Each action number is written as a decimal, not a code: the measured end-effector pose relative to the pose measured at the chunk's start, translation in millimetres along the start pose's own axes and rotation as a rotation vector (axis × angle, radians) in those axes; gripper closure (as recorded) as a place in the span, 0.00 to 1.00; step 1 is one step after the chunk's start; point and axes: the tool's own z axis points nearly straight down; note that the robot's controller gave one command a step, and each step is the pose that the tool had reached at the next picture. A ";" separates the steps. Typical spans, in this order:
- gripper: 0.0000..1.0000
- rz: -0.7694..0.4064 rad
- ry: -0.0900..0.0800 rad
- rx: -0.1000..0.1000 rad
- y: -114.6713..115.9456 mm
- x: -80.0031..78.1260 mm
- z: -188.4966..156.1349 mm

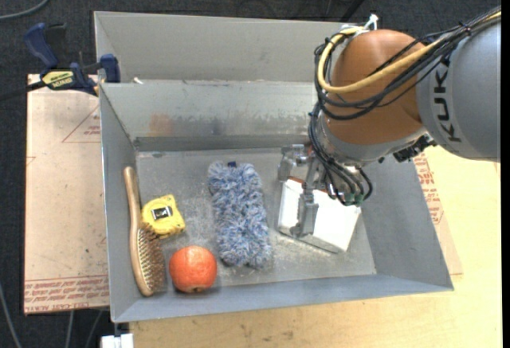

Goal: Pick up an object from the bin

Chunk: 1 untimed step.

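White box (335, 228) lay directly beneath the gripper (296, 203), whose fingers (305, 215) stood parted and clasping nothing, a fluffy blue duster (237, 215) just beside them; the grasp looked imminent, and closing squarely across the box's sides would come next.

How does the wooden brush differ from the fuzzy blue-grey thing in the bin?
The wooden brush is slim, tan and hard-looking; the fuzzy blue-grey thing is wide and shaggy. The brush lies along the left wall of the bin, the fuzzy thing mid-floor. The brush has the yellow tape measure next to it; the fuzzy thing lies beside the white box. Shared: both are long, lie flat and run roughly front to back.
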 end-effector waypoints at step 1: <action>0.00 0.001 -0.008 -0.001 -0.2 -1.3 -4.6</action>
